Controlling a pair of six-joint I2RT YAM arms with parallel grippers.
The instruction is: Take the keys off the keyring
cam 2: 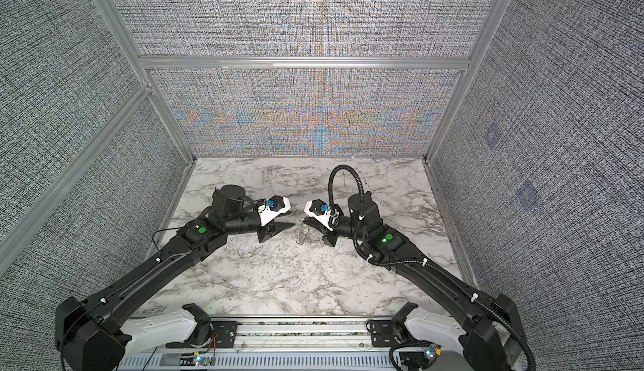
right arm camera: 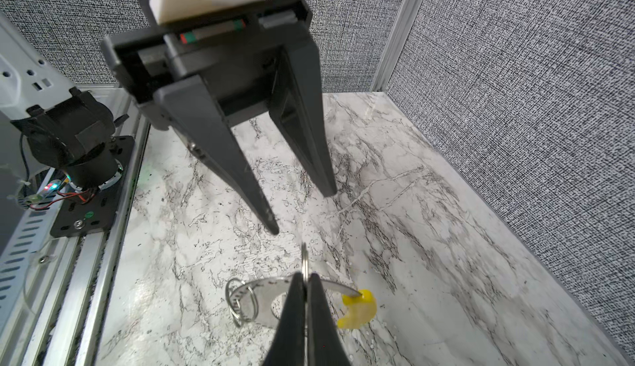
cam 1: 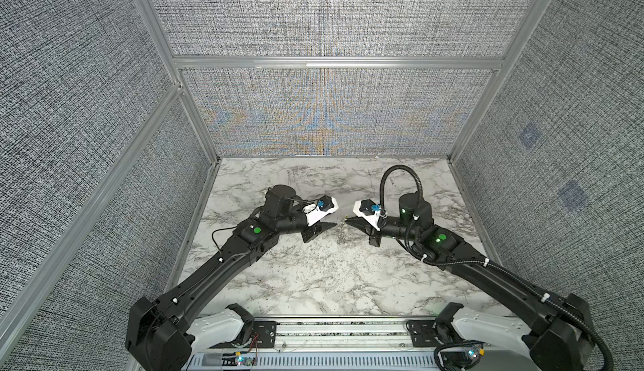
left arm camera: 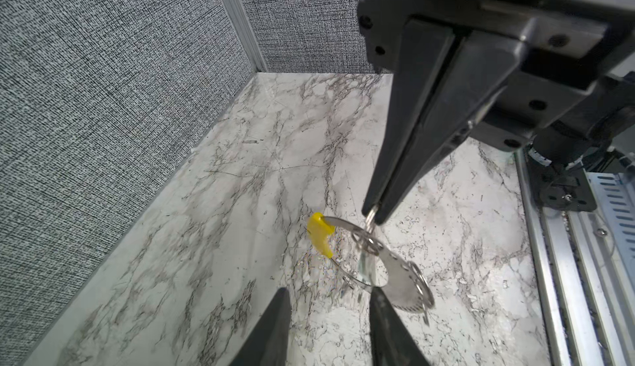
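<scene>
Grey keyring point(left arm camera: 395, 266) in right hand's point(left arm camera: 372, 214) pinch

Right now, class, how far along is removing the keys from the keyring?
Done: nothing shows as freed; no loose key is in view on the table. In hand: the right gripper is shut on a thin loop of the keyring, which hangs above the table, yellow sleeve and small wire rings attached. The left gripper is open, empty, close by. Left: removing the keys, which I cannot make out.

keyring point(left arm camera: 395, 268): grey hoop, yellow sleeve point(left arm camera: 319, 233), hanging tilted in air | keys point(left arm camera: 365, 265): maybe one pale, dangling
</scene>
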